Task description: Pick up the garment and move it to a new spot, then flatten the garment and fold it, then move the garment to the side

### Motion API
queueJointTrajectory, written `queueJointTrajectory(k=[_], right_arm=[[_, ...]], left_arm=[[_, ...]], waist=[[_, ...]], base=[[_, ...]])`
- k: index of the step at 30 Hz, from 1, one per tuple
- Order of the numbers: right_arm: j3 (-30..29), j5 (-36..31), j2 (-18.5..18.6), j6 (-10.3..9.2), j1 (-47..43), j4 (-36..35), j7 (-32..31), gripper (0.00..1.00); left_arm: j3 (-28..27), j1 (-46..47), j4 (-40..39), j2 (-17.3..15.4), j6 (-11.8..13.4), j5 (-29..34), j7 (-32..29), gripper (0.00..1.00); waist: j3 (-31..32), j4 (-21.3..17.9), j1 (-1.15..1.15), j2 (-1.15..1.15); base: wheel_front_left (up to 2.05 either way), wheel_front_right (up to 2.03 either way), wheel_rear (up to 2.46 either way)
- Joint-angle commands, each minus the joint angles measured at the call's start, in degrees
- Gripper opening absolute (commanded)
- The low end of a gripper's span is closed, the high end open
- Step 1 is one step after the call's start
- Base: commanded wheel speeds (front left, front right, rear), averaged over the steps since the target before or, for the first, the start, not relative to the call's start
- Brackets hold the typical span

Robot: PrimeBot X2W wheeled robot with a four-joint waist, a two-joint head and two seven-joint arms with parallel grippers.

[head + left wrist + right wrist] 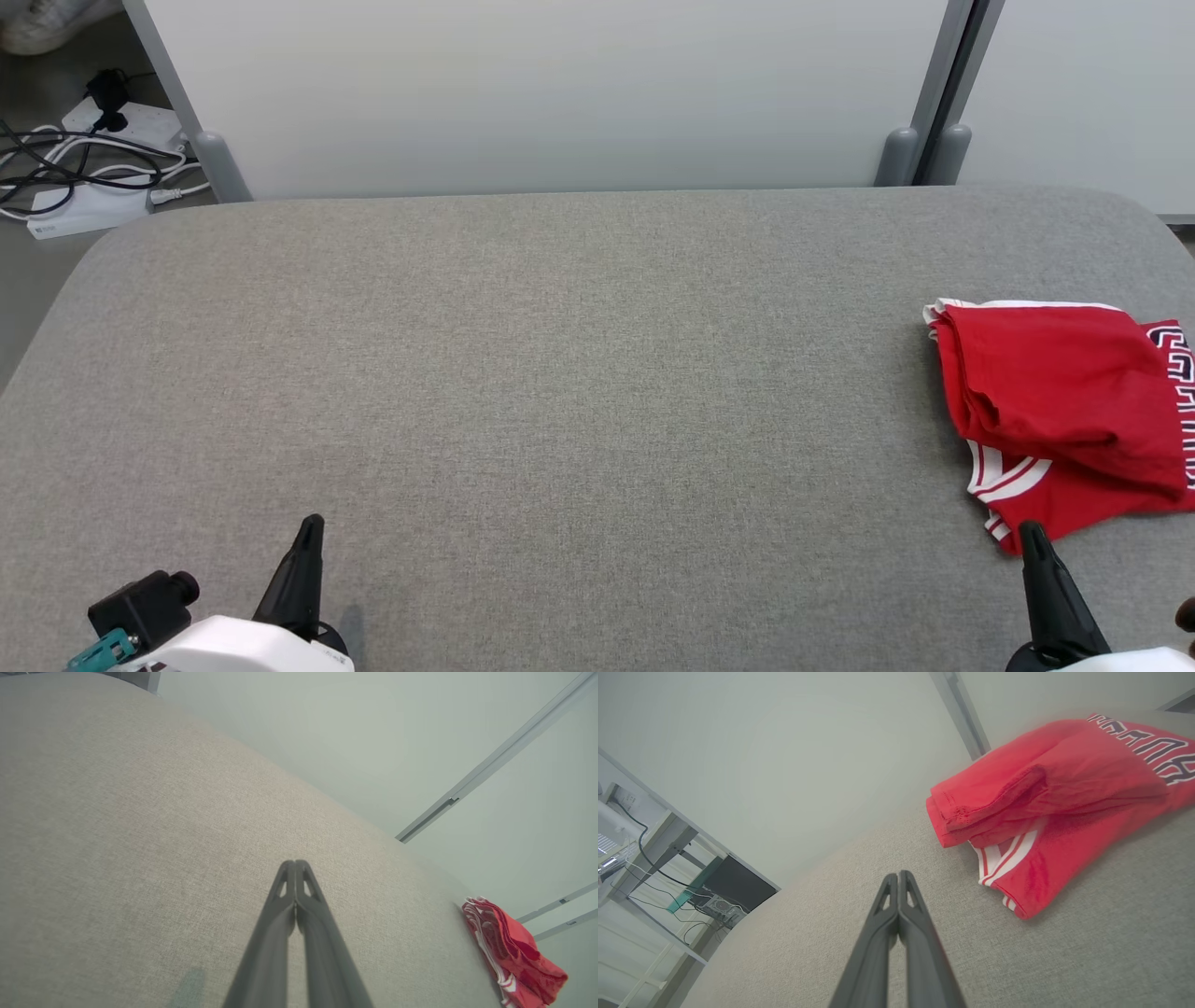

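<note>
The garment is a red jersey with white stripes and dark lettering, lying folded at the right edge of the grey fabric table. It also lies at the lower right of the left wrist view as the garment and at the upper right of the right wrist view as the garment. My right gripper is shut and empty, its tip just at the garment's near edge. Far to the left, near the table's front, my left gripper is shut with nothing in it. Both pairs of fingers meet tip to tip at the left gripper and the right gripper.
A pale partition wall with grey posts stands behind the table. Power strips and cables lie on the floor at the far left. A desk frame with equipment stands beyond the table's left side.
</note>
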State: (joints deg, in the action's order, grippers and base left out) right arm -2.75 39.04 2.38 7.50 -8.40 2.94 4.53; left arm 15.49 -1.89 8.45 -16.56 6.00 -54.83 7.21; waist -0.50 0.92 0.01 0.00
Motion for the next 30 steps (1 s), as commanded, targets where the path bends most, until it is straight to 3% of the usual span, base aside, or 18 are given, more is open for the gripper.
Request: queueJointTrajectory(k=[1, 30], right_arm=[[0.5, 1.8, 1.2, 0.0, 2.6, -0.8, -0.4, 0.0], [0.0, 22.1, 1.8, -0.01, 7.0, 3.6, -3.5, 0.0]], left_arm=[[-2.0, 3.3, -0.9, -0.4, -1.0, -1.5, -0.3, 0.0], [-9.1, 5.0, 1.5, 4.6, -5.7, -15.3, -5.0, 0.0]], waist=[[0.0, 0.0, -0.01, 0.0], [0.1, -0.4, -0.01, 0.0]], base=[[0.0, 0.0, 0.0], [0.0, 0.0, 0.0]])
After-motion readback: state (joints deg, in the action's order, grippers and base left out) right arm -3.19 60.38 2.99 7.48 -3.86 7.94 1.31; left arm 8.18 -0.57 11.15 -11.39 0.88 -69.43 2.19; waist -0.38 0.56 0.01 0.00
